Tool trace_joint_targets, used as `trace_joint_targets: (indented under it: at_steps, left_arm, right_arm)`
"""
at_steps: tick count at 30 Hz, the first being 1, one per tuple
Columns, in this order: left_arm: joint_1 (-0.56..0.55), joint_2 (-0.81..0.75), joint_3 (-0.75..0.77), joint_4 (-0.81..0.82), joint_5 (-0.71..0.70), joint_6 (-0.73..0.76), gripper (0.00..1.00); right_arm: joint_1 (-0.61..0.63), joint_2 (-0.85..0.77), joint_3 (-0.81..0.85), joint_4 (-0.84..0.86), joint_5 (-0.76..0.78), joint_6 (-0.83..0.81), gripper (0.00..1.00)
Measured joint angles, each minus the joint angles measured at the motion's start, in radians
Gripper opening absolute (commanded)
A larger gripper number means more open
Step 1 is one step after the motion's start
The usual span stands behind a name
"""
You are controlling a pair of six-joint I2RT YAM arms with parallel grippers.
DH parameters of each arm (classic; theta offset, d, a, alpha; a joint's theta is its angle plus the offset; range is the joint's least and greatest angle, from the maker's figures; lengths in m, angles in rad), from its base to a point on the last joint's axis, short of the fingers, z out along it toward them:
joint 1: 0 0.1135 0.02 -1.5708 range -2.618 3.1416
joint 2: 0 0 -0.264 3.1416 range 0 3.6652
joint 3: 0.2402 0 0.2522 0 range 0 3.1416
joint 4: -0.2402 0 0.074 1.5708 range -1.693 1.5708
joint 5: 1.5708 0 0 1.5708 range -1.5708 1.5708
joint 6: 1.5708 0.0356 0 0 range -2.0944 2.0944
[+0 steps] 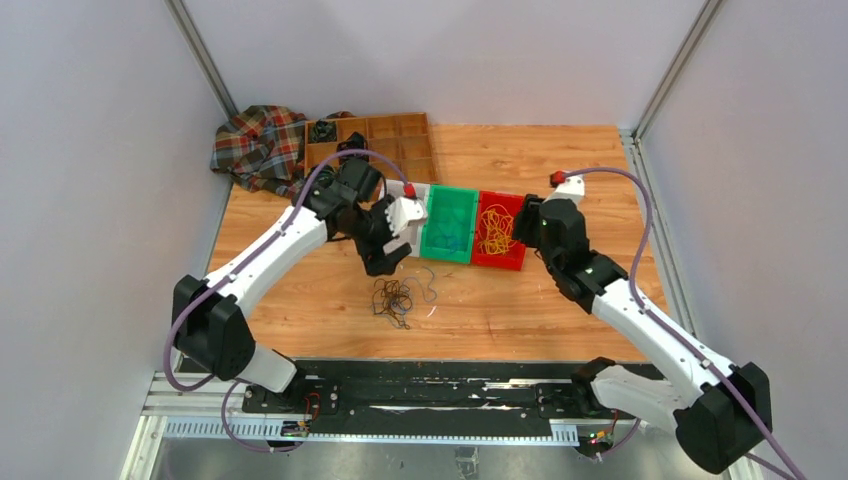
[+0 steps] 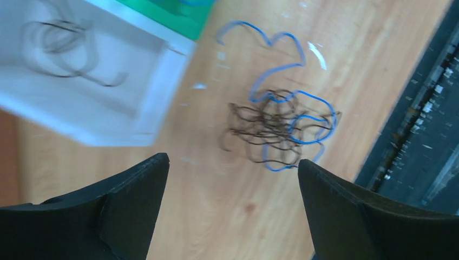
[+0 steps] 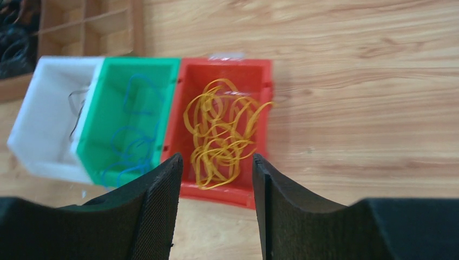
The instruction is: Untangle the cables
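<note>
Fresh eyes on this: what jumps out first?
Mid-table, the red bin holds a heap of yellow cables, and the green bin holds blue cables. Nearer, a black-and-blue tangle lies loose on the table. A plaid cloth sits far left.

Robotics lab: framed, white-walled table [image 1: 520,310]

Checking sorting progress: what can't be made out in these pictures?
- White bin contents: top view, left arm partly covers it; left wrist view, blurred.
- Cable tangle on the table: top view, too small to count strands.
- Wooden tray: right wrist view, cut off by the edge, blurred.
</note>
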Motion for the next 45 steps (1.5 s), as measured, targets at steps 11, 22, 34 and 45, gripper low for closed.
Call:
trace_joint_targets:
  at_steps: [11, 22, 34, 45]
  left_arm:
    - [-0.005, 0.170, -0.113, 0.129, 0.272, 0.075, 0.83]
    - [-0.063, 0.356, -0.070, 0.142, 0.322, 0.247, 0.52]
    - [-0.077, 0.245, -0.089, 0.102, 0.283, 0.276, 0.01]
    - [-0.077, -0.013, 0.043, 0.035, 0.128, 0.070, 0.01]
  right_arm:
    - [0.082, -0.029, -0.047, 0.031, -0.090, -0.003, 0.47]
    - [0.082, -0.058, -0.052, 0.030, -0.116, -0.004, 0.42]
    - [0.082, -0.056, -0.052, 0.030, -0.116, -0.004, 0.36]
    - [0.143, -0.057, -0.064, 0.151, -0.221, -0.043, 0.57]
